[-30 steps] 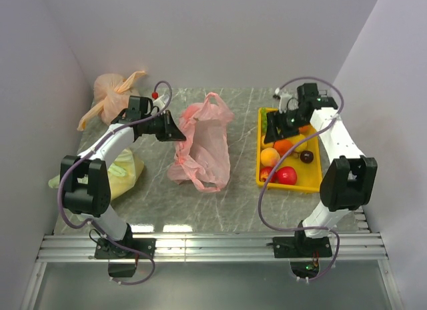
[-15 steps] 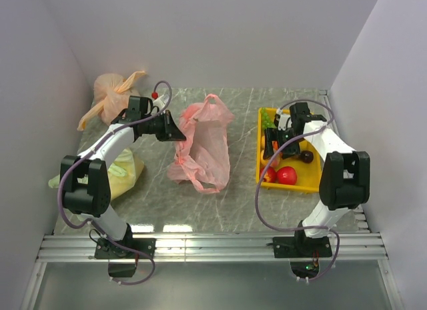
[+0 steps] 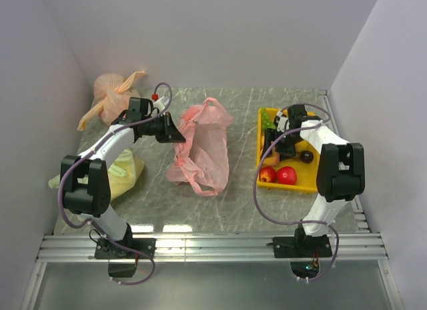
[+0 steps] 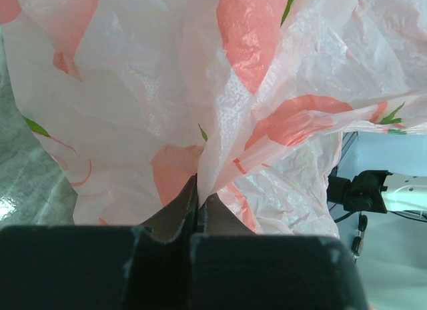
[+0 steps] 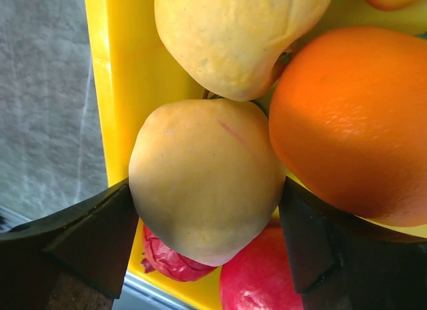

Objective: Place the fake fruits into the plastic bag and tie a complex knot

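Our left fingers pinch a fold of the thin, limp plastic bag held up mid-bench, while our right fingers, spread, straddle a smooth, likely slippery peach in the yellow tray, best gripped across its middle.

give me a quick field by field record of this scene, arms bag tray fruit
left gripper: shut on a fold of the thin translucent pink plastic bag
right gripper: fingers either side of a pale yellow-peach fake fruit in the yellow plastic tray
other fruit: orange, red fruits
bag: held up open mid-table, no fruit visible inside
task stage: first fruit pickup
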Available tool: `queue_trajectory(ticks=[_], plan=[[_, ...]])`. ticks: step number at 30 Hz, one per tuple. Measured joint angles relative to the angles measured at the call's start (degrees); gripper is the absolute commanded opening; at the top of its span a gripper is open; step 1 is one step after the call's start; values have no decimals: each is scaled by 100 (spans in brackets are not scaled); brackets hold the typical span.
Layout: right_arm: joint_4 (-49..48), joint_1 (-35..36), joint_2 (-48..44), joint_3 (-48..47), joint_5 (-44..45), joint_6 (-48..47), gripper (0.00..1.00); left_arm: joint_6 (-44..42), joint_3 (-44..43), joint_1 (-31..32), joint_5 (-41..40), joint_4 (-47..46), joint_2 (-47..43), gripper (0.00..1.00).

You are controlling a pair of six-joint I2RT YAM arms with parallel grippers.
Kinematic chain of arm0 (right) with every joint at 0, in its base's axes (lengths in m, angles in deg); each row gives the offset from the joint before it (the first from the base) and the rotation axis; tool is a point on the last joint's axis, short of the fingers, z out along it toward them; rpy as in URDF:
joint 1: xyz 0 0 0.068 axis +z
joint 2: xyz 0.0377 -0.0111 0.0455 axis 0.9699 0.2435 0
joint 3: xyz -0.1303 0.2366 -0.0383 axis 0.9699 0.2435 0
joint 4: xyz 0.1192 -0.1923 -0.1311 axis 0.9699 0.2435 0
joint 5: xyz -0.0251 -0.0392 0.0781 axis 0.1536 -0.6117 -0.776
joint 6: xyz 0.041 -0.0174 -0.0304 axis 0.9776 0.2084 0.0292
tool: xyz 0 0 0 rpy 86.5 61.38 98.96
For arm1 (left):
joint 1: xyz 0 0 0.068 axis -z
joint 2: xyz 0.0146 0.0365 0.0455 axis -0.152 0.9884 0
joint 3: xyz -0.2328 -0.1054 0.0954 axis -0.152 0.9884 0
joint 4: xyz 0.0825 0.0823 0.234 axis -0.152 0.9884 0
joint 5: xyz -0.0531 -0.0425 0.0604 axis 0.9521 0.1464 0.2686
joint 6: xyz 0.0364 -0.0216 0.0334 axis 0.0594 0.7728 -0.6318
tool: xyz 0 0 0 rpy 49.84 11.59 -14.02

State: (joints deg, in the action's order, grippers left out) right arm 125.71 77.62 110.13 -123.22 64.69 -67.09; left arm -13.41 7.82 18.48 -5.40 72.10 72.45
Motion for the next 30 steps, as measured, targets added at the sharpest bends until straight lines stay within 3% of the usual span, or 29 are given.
queue_trajectory(ticks=[4, 11, 20, 30], plan=[[85, -66, -208, -4, -170, -103, 56, 2, 0, 0, 7, 0, 0, 0], [234, 87, -1696, -387, -1257, -428, 54, 232, 2, 0, 116, -87, 2, 0], [-664, 1974, -2715, -667, -1882, -444, 56, 1637, 396, 4, 857, -1071, 188, 0], [-1823, 3379, -2111, -590, -839, -555, 53, 2741, 678, 22, 1589, -2229, 363, 0]])
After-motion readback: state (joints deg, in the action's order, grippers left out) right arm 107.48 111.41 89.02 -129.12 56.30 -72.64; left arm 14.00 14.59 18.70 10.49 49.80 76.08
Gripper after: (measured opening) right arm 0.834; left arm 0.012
